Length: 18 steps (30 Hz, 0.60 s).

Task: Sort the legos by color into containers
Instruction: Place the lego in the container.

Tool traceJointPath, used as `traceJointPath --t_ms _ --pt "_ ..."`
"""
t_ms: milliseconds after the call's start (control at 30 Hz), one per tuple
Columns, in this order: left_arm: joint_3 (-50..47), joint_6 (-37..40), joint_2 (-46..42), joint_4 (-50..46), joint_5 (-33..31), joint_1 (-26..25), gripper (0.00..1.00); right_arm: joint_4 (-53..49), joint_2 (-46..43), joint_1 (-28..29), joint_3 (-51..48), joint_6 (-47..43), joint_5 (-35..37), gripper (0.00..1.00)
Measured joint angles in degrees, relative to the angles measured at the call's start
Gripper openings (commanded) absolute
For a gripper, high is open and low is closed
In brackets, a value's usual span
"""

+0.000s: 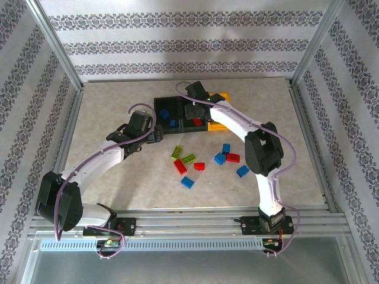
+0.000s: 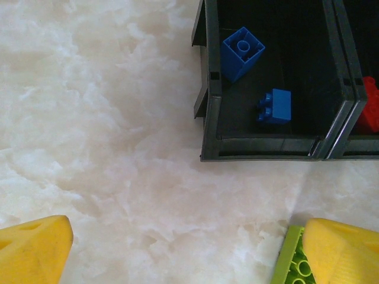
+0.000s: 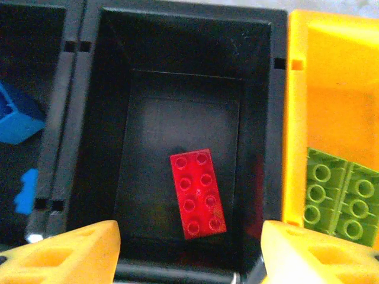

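Note:
My right gripper [image 3: 192, 251] hangs open above the middle black container [image 3: 177, 41]. A red lego [image 3: 198, 192] lies flat on that bin's floor, free of both fingers. Two green legos [image 3: 340, 198] rest in the yellow container [image 3: 331, 89]. The left black container [image 2: 207, 118] holds two blue legos [image 2: 243, 52]. My left gripper [image 2: 186, 254] is open and empty over bare table just in front of that bin, and a green lego [image 2: 293, 263] sits beside its right finger [image 2: 343, 248]. Several loose legos, such as a red one [image 1: 180, 166] and a blue one [image 1: 187, 182], lie mid-table.
The three bins [image 1: 160, 102] stand joined in a row at the back centre of the marble-look table [image 1: 106, 118]. A metal frame [image 1: 308, 148] borders the table. The loose bricks are spread between the two arms, in front of the bins.

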Motion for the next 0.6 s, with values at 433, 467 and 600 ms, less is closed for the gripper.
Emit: traceJointPath --t_ms 433,467,600 --pt "-2.16 -1.01 -0.76 0.02 1.25 0.0 1.0 1.22 -19.02 3.48 -19.04 4.42 -0.04 0.78" --pt "-2.4 -1.2 -0.76 0.04 1.42 0.0 1.0 1.25 -20.02 4.02 -20.74 4.63 0.11 0.78" --pt "-3.17 -1.66 -0.76 0.04 1.92 0.0 1.0 1.03 -24.0 5.95 -26.95 6.51 0.83 0.79"
